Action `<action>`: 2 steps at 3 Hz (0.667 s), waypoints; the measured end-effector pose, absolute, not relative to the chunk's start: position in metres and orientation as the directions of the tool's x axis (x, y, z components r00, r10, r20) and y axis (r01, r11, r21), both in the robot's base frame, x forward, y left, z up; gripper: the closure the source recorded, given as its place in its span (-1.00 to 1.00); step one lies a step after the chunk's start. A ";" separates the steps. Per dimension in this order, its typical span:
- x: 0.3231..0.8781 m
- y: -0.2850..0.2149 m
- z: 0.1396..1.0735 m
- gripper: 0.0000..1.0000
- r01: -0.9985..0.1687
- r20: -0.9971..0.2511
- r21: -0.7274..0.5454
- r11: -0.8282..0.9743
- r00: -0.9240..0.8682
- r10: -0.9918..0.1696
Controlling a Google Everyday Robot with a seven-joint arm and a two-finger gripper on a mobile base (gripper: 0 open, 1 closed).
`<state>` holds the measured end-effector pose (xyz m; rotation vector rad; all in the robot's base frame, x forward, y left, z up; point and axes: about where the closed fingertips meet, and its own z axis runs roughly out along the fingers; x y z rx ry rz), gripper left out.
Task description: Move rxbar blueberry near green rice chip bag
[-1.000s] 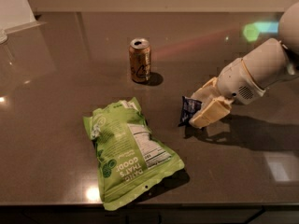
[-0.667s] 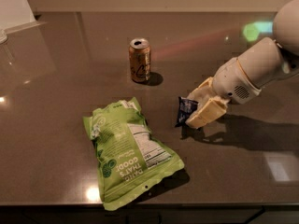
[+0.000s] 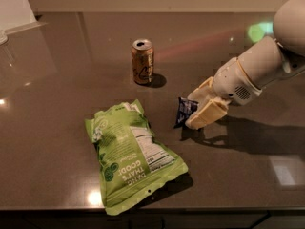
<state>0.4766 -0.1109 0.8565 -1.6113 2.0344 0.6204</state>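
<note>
Far left of the claw and lower in view, the bag lies flat on the dark table. It is lime-green with its white label facing up, and its long side runs from upper left to lower right. Its nearest edge is down and to the left of the claw, near but apart, with bare table between them.

Up and to the left of the claw stands the can, gold-brown and upright with its top showing. It is apart from both the bag and the claw.

The bar sits right at the claw's tips. It is a small navy wrapper with white print, tilted on edge and sticking out leftward from between the two cream fingers. The claw is opening around the bar, one finger above it and one below. A shadow lies on the table just below them. I cannot tell whether the bar touches the table.

To the right of the claw, the white arm rises toward the upper right corner. A green glint shows on the table above the arm.
</note>
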 end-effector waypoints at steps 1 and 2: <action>0.479 -0.114 0.861 -1.00 -0.975 -0.619 0.051 0.216 -0.200 -0.759; 0.479 -0.114 0.861 -1.00 -0.975 -0.619 0.050 0.216 -0.200 -0.759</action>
